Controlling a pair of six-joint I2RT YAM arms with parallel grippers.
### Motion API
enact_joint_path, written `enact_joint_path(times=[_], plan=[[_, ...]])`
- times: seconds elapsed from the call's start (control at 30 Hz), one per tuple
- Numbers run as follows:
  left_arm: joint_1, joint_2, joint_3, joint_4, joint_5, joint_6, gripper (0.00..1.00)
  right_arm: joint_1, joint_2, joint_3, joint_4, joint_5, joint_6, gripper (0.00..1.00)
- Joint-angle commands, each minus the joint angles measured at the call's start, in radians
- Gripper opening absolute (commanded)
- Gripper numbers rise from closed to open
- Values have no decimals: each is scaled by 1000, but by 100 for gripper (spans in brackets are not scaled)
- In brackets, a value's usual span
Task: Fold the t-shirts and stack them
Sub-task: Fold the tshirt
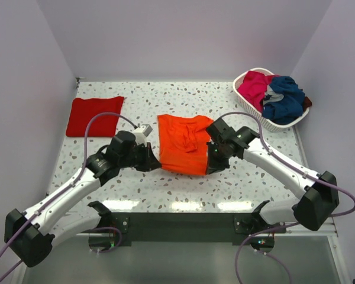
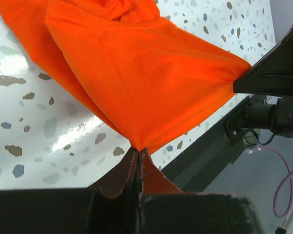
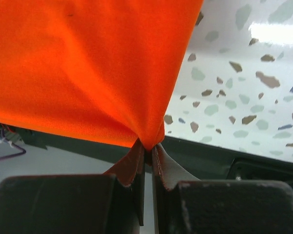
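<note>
Left gripper [image 2: 138, 151] is pinched shut on the orange t-shirt [image 1: 180, 145], at its near corner on the side toward the red t-shirt [image 1: 94, 116]. Right gripper [image 3: 149, 146] clamps the near corner away from it. The shirt's length runs away from both, so the fold likely goes forward.
</note>
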Motion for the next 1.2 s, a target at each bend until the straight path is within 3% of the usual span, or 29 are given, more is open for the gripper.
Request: enact_joint_path(times=[0.0,0.2,0.53,1.17], plan=[[-1,-82,0,-112,23,32,0,56,-57,51,-144,59,62,0],[-1,-139,46,-192,20,8,0,98,-65,122,-189,71,122,0],[14,91,176,-117,-90,12,0,55,104,275,-138,197,71,0],[148,447,365,-14,-99,63,0,-123,386,446,-31,188,-88,0]])
